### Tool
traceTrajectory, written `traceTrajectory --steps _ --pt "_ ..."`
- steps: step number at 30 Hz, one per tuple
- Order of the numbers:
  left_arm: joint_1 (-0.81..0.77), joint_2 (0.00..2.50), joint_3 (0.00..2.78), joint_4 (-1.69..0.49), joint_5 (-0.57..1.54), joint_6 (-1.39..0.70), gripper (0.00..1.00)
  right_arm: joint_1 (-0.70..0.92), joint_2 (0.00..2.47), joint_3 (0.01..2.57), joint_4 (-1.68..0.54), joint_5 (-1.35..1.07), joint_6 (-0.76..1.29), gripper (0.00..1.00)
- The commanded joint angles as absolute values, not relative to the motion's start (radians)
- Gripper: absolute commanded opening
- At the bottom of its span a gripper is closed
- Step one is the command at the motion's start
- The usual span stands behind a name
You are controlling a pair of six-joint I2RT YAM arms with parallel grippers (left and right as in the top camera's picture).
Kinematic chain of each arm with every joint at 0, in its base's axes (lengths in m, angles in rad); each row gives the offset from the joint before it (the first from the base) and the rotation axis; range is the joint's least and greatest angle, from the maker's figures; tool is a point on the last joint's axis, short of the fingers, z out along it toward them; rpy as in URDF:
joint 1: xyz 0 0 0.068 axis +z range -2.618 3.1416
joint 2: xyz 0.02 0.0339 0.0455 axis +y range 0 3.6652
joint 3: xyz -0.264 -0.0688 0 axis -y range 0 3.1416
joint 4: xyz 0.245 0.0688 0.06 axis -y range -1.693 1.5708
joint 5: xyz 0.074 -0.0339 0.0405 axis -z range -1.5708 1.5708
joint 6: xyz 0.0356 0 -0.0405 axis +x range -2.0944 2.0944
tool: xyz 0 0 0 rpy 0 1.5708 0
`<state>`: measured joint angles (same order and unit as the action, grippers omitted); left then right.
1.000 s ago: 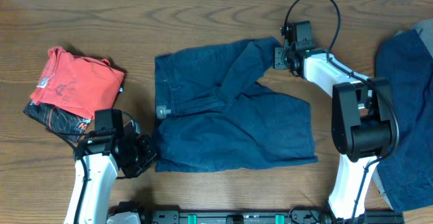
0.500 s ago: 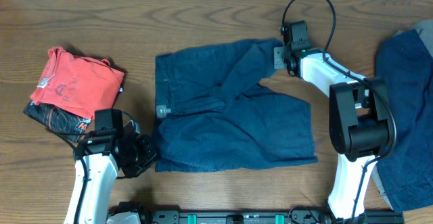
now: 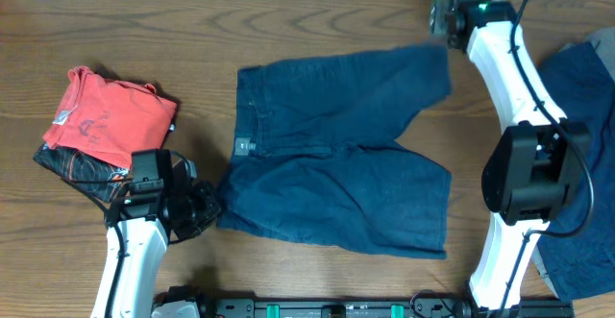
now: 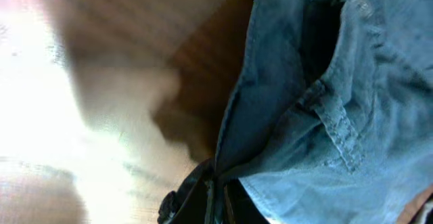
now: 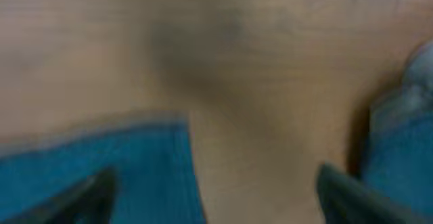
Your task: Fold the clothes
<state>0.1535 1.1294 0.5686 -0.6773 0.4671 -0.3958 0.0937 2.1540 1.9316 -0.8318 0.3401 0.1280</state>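
Observation:
The clothes in hand are dark navy shorts [image 3: 336, 155], spread flat on the middle of the table with both legs pointing right. My left gripper [image 3: 207, 207] is shut on the near left corner of the shorts. The left wrist view shows its jaws [image 4: 216, 200] pinched on the cloth edge, with the shorts' waistband and belt loop [image 4: 331, 122] above. My right gripper [image 3: 444, 20] hovers open by the far right leg corner, holding nothing. In the right wrist view its fingers [image 5: 95, 193] stand wide apart over bare wood, with the shorts' blue cloth [image 5: 101, 163] at lower left.
A red-orange T-shirt [image 3: 110, 116] lies on a black garment with orange print [image 3: 77, 169] at the left. Another navy garment [image 3: 577, 164] lies heaped at the right edge; it also shows as the navy cloth [image 5: 406, 143] at the right of the right wrist view.
My right gripper let go of the far leg and drew back toward the table's far edge. The leg now lies stretched out to the right. The shorts shifted slightly right.

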Motion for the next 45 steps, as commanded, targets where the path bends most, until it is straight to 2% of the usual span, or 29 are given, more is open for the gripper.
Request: traceTrajectory --steps 1,5,9,14,19,23,25,27,31,36,41,45 --pt "0.158 1.122 0.569 -0.64 0.462 -0.4 0.06 0.097 2.119 1.95 -0.999 0.301 0.226 0.97" --pt "0.158 1.122 0.569 -0.577 0.459 -0.392 0.06 0.064 2.09 1.949 -1.24 0.141 0.347 0.96" --pt "0.158 1.126 0.569 -0.557 0.458 -0.392 0.06 0.032 2.055 1.934 -1.395 -0.035 0.362 0.95" --pt "0.158 1.163 0.569 -0.556 0.459 -0.393 0.06 0.041 1.999 1.868 -1.471 -0.081 0.358 0.95" --pt "0.158 1.215 0.568 -0.561 0.459 -0.393 0.06 0.06 1.896 1.678 -1.449 -0.185 0.321 0.93" --pt "0.158 1.245 0.568 -0.566 0.459 -0.393 0.06 0.117 1.801 1.465 -1.374 -0.189 0.321 0.87" --pt "0.158 1.254 0.568 -0.567 0.459 -0.393 0.06 0.155 1.768 1.363 -1.318 -0.194 0.322 0.75" --pt "0.158 1.261 0.568 -0.575 0.459 -0.393 0.06 0.197 1.758 1.266 -1.259 -0.201 0.324 0.55" --pt "0.157 1.263 0.568 -0.62 0.459 -0.393 0.06 0.26 1.76 1.1 -1.12 -0.218 0.387 0.34" --pt "0.109 1.263 0.558 -0.627 0.459 -0.393 0.06 0.281 1.76 0.934 -0.883 -0.213 0.441 0.35" --pt "0.02 1.264 0.557 -0.575 0.43 -0.394 0.06 0.232 1.76 0.877 -0.661 -0.162 0.441 0.35" --pt "-0.036 1.274 0.557 -0.545 0.387 -0.406 0.06 0.164 1.76 0.878 -0.48 -0.093 0.421 0.28"
